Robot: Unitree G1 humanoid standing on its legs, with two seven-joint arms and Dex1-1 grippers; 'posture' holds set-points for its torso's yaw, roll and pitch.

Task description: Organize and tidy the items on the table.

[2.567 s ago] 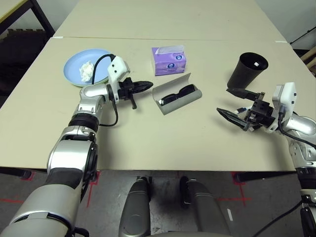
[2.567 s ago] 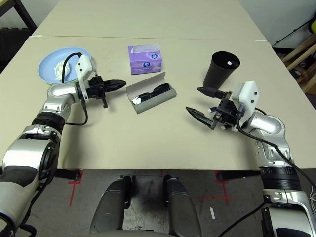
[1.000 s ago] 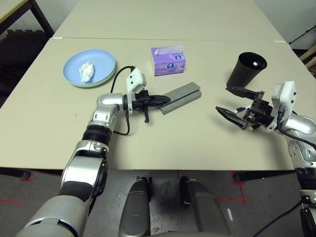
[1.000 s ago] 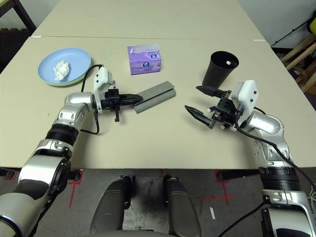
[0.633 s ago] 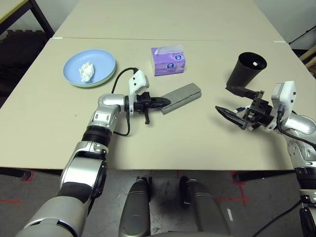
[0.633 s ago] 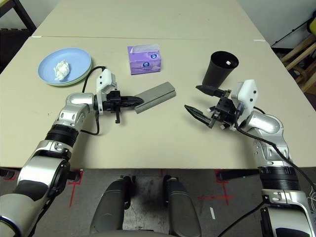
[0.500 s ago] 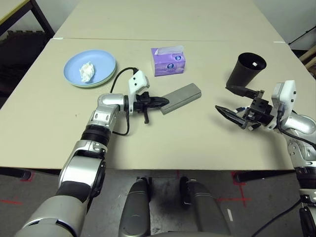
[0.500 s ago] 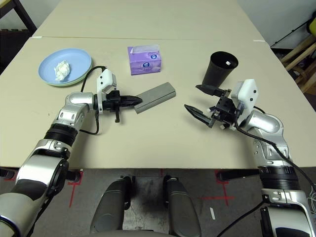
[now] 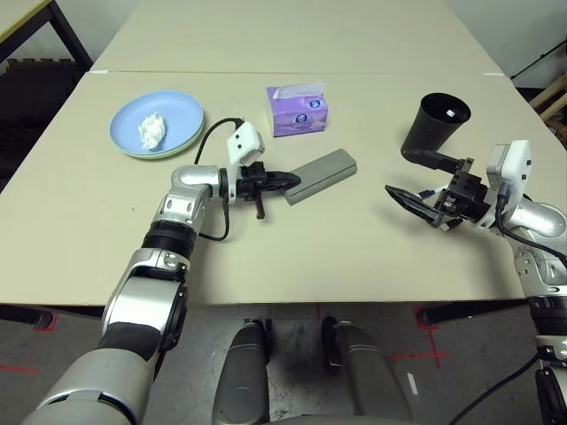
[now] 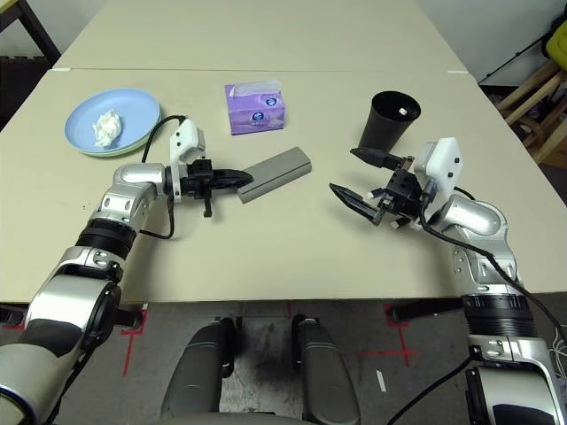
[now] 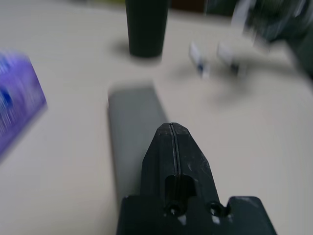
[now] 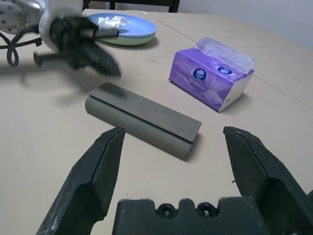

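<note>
Now left pincer (image 9: pixel 292 181) pressed together at closed glasses case (image 9: pixel 321 169); right pincer (image 10: pixel 354 175) spread wide

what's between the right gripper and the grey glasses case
Nothing visible. Bare table lies between the open right gripper and the closed grey glasses case. The shut left gripper is at the case's far end, out of that path.
</note>
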